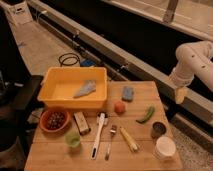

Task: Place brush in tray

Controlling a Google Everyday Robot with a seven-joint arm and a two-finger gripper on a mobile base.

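Gripper: the gripper point(181, 94) hangs in the air past the right edge of the table point(150, 160), well apart from everything on it. Its jaws stand wide and it holds nothing.
Brush: the brush point(98, 135) lies flat on the table, just in front of the tray point(47, 95), almost straight toward the front edge and a little slanted. One end is near the tray wall, the other near the front.
Neighbours: the fork point(110, 142) lies just beside the brush on the right, a brown block point(81, 122) and a green cup point(73, 139) on the left. The yellow stick point(129, 138) is a little further right.
Step in hand, as I judge: reaching to the brush; nothing is picked yet.
Approach: you should come from above and turn the wrist so the jaws cross the handle, not go along it.
Where to grip: take the middle of the white handle, where the fork is a bit further away.
Risk: the handle is slim and low, so go down fully before you close.
Tray: a grey cloth point(85, 89) lies inside; release the brush on the bare floor beside it.
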